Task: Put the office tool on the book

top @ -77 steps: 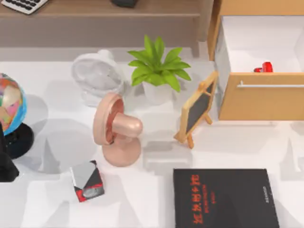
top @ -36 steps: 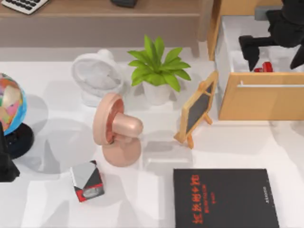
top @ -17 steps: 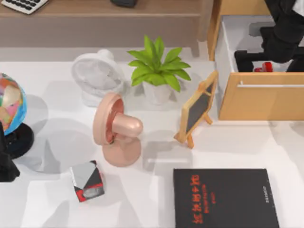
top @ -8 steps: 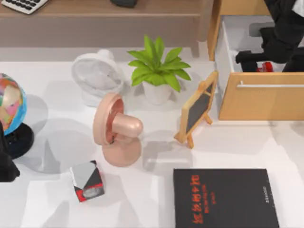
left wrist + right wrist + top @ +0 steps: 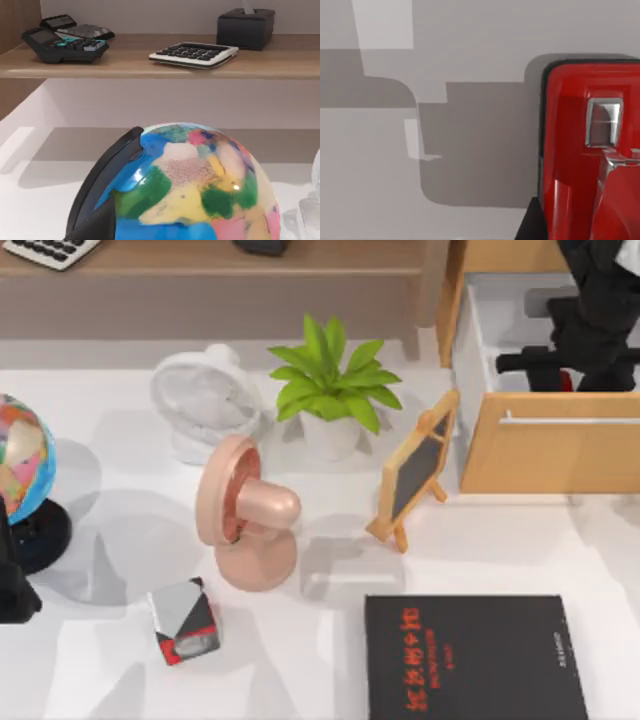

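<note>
The stapler (image 5: 568, 381) lies in the open drawer (image 5: 545, 440) at the far right of the desk (image 5: 300, 660), tucked against the inner side of the drawer's wooden front, with just a sliver of red visible beneath the black bulk of the right gripper (image 5: 560, 368), which has reached down into the drawer directly over it. In the right wrist view the stapler (image 5: 590, 150) fills one side at very close range, red body with a small metal plate, resting on the pale drawer floor, so the gripper appears to be right at the stapler; whether its fingers are spread or already pinching I cannot tell. The stapler's long axis cannot be read with confidence from the little that shows from above. The right arm is plainly the nearer one; the left gripper (image 5: 12, 590) sits parked at the desk's left edge beside the globe (image 5: 22, 455), and I cannot tell how its fingers stand either. The book (image 5: 472, 658), flat and black with red characters, lies at the near edge of the desk, toward the right, well apart from the drawer, with the small blackboard (image 5: 415, 468) standing between them. My judgement is that the lift must clear the drawer front before travelling toward the book. The desk is white, with a plant (image 5: 330, 380), two fans and a shelf behind.
</note>
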Controlling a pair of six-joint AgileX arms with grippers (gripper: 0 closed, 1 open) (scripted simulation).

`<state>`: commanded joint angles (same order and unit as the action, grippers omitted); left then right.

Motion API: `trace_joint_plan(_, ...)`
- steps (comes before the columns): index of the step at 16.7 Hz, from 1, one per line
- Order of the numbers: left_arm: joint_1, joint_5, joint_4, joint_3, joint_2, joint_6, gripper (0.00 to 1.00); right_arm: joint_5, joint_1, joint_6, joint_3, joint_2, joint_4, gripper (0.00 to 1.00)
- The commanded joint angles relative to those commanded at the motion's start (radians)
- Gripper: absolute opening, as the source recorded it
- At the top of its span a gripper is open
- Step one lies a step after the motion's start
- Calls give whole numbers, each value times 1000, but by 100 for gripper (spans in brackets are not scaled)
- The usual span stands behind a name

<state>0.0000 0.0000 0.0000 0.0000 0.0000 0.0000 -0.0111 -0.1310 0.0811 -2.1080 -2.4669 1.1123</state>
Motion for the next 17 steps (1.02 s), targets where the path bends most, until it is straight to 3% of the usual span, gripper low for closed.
trace_joint_plan(11,0,0,0,0,0,0,100,0,-2,0,-2,14,3,0)
trace_joint_plan(17,0,0,0,0,0,0,100,-13,-15,6,58,180,17,0)
